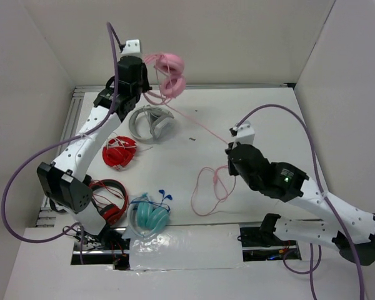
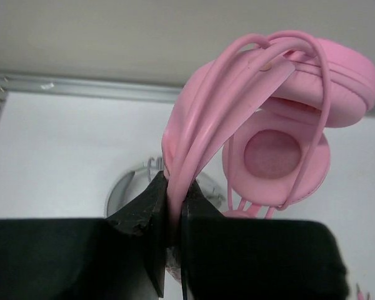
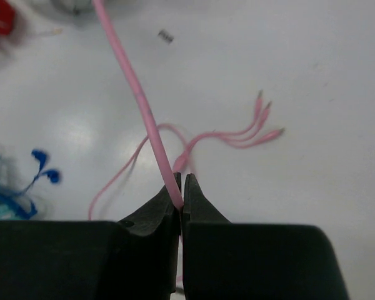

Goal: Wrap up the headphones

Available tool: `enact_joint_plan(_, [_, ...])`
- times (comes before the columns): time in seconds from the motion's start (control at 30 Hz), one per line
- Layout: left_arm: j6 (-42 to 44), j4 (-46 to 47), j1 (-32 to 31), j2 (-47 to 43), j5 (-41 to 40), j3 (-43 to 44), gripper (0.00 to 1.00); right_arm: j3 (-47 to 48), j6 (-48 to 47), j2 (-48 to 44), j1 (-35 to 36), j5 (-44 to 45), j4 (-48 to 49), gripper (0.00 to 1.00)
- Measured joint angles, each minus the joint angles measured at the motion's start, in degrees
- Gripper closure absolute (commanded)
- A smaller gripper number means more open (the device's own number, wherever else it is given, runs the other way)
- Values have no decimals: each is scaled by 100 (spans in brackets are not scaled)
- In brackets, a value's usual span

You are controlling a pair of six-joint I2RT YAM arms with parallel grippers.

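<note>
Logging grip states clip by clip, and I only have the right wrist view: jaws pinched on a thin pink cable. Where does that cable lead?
Observer: From the right gripper the cable runs straight over the table to the pink headphones, held in the air at the far left.
Operator: Held by what, and where?
Observer: The left gripper, shut on the headband; both earcups are clear of the table.
Operator: Any cable wound on?
Observer: The left wrist view shows several strands looped over the headphones.
</note>
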Motion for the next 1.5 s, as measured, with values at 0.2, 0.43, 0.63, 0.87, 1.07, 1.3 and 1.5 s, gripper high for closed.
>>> enact_joint_plan(0.2, [-116, -68, -81, -35, 1038, -1049, 100, 560, -1023, -68, -9, 1510, 560, 100])
enact_joint_plan(0.43, [306, -48, -957, -87, 1875, -1620, 100, 675, -2640, 282, -979, 1740, 2234, 100])
enact_joint_plan(0.63, [632, -22, -1766, -380, 2636, -2236, 100, 883, -3403, 586, -1823, 1143, 3062, 94])
enact_joint_plan(0.87, [986, -13, -1862, -1095, 3733, -2671, 100, 892, -3589, 1222, -2413, 688, 3526, 95])
enact_joint_plan(1.07, [1252, 308, -1904, -1904, 4461, -2879, 100, 892, -3320, 1495, -3263, 15, 3606, 92])
enact_joint_plan(1.3, [1397, 560, -1871, -2197, 5064, -2879, 100, 892, -3021, 1639, -3733, -1403, 3766, 89])
enact_joint_plan(1.5, [1432, 304, -1829, -2096, 5549, -2603, 100, 892, -2894, 1980, -3794, -2695, 3825, 82])
